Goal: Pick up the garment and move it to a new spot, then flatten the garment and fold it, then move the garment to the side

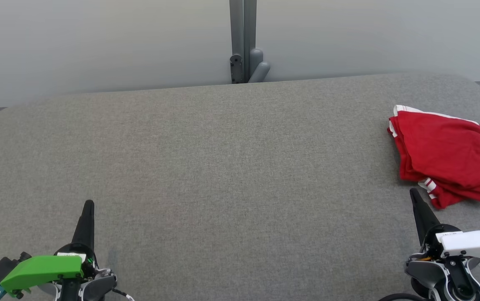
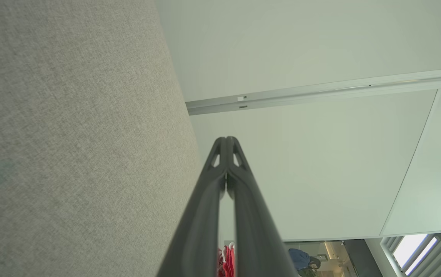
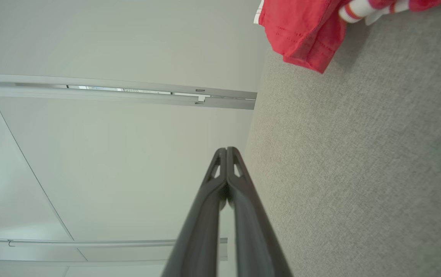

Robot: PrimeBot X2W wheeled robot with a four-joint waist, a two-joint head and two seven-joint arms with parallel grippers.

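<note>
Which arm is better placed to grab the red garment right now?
Probably the right: the right gripper, shut, sits just short of the garment at the right end of the table, while the left gripper rests far to the left.

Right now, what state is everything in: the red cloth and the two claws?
red garment: roughly folded, lying on the grey table near its right edge, nothing holding it.
left gripper: shut, empty, over the table.
right gripper: shut, empty, near the garment but apart from it.
</note>
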